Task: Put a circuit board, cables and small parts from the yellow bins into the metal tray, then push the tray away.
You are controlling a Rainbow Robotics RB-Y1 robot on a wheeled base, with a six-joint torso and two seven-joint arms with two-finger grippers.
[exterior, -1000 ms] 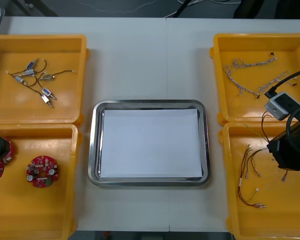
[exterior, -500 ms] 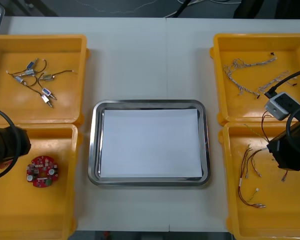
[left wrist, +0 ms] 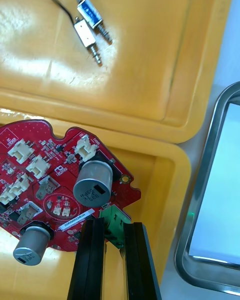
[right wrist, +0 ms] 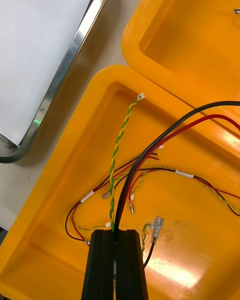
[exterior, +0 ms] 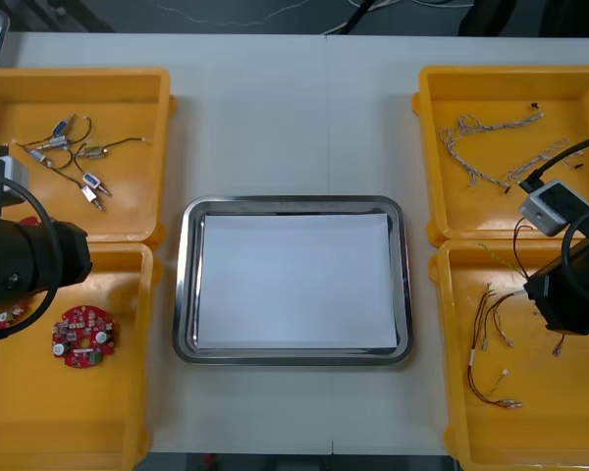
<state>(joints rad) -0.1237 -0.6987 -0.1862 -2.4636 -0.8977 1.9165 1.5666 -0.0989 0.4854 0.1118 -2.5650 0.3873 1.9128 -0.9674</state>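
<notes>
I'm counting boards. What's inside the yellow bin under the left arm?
Two round red circuit boards lie loose. The left gripper pinches a third board by its green connector. Its arm hides the rest.

A light table (exterior: pixel 275 128) (seamed), dark floor (exterior: pixel 226 15) beyond.

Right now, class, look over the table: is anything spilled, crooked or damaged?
Nothing stands out. The tray sits square between the bins; the left gripper holds a board and the right gripper cables, each over its bin.
</notes>
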